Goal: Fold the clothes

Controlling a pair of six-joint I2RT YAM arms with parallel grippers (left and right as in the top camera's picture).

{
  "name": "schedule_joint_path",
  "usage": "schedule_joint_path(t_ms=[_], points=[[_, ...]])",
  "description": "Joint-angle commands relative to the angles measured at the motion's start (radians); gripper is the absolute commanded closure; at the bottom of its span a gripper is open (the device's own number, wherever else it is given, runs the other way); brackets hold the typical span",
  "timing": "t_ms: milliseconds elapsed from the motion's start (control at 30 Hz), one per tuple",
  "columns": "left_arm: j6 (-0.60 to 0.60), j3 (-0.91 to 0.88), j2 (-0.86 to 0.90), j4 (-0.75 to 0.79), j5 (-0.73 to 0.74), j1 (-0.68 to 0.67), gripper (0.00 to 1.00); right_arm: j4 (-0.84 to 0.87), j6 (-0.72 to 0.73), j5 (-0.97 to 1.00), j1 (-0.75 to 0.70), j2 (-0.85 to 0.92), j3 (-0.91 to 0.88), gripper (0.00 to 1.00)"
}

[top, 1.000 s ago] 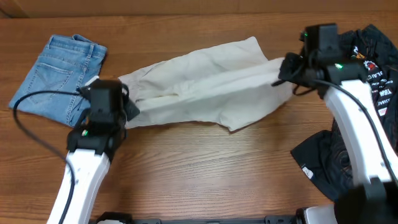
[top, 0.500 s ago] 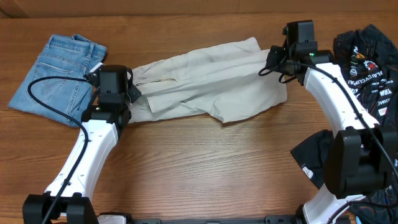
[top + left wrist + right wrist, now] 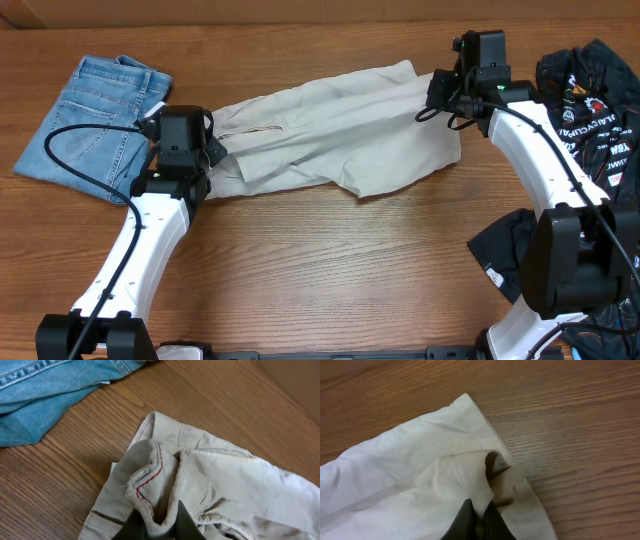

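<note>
Beige shorts [image 3: 330, 150] lie stretched across the middle of the desk [image 3: 330, 270], between the denim shorts [image 3: 95, 125] at left and the black jersey [image 3: 590, 100] at right. Left tool [image 3: 157, 522] is clamped on bunched fabric at their left end. Right tool [image 3: 477, 520] pinches a fold at their right end.

Light fell bright and even from above on the brown wooden worktop [image 3: 330, 270], with no glare on its grain. The crumpled beige cotton shorts [image 3: 340, 140] threw only a thin, soft shadow along their near edge. The black printed jersey [image 3: 605, 100] sank into darkness, its folds hard to read. In my wrist views the cloth was sharp, while my left tool [image 3: 159, 520] and right tool [image 3: 477, 517] showed as dark, slightly soft wedges at the bottom edge.
</note>
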Motion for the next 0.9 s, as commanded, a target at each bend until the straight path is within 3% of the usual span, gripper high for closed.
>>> schedule_joint_path(t_ms=[0,200,267,300,400,433,467,500,533,567,767,867], points=[[-0.038,0.021,0.038,0.020,-0.146,0.035,0.96,0.027,-0.016,0.050,-0.009,-0.004,0.028,0.96],[-0.042,0.021,0.134,0.121,-0.169,0.071,0.96,0.077,-0.020,0.050,-0.009,-0.002,0.027,0.96],[-0.042,0.021,0.162,0.163,-0.170,0.083,0.92,0.097,-0.020,0.049,-0.009,0.005,0.027,0.96],[-0.041,0.021,0.183,0.216,-0.167,0.089,0.82,0.114,-0.023,0.040,-0.008,0.015,0.027,0.96],[-0.005,0.021,0.197,0.305,-0.124,0.101,0.27,0.150,-0.027,0.023,-0.002,0.052,0.027,0.96],[0.018,0.023,0.195,0.323,-0.090,0.108,0.08,0.162,-0.027,0.012,0.000,0.067,0.027,0.83],[0.044,0.029,0.191,0.328,-0.039,0.118,0.00,0.170,-0.027,0.009,0.001,0.081,0.027,0.59],[0.061,0.036,0.187,0.321,0.005,0.126,0.00,0.174,-0.027,0.009,0.002,0.094,0.027,0.41],[0.069,0.045,0.182,0.304,0.044,0.135,0.00,0.173,-0.027,0.009,0.002,0.099,0.027,0.28],[0.069,0.054,0.174,0.275,0.079,0.144,0.00,0.172,-0.027,0.011,0.002,0.105,0.027,0.24],[0.102,0.079,0.110,0.093,0.326,0.158,0.00,0.134,-0.026,0.013,-0.010,0.098,0.027,0.12],[0.103,0.079,0.109,0.029,0.344,0.151,0.00,0.090,-0.021,0.021,-0.019,0.091,0.027,0.10]])
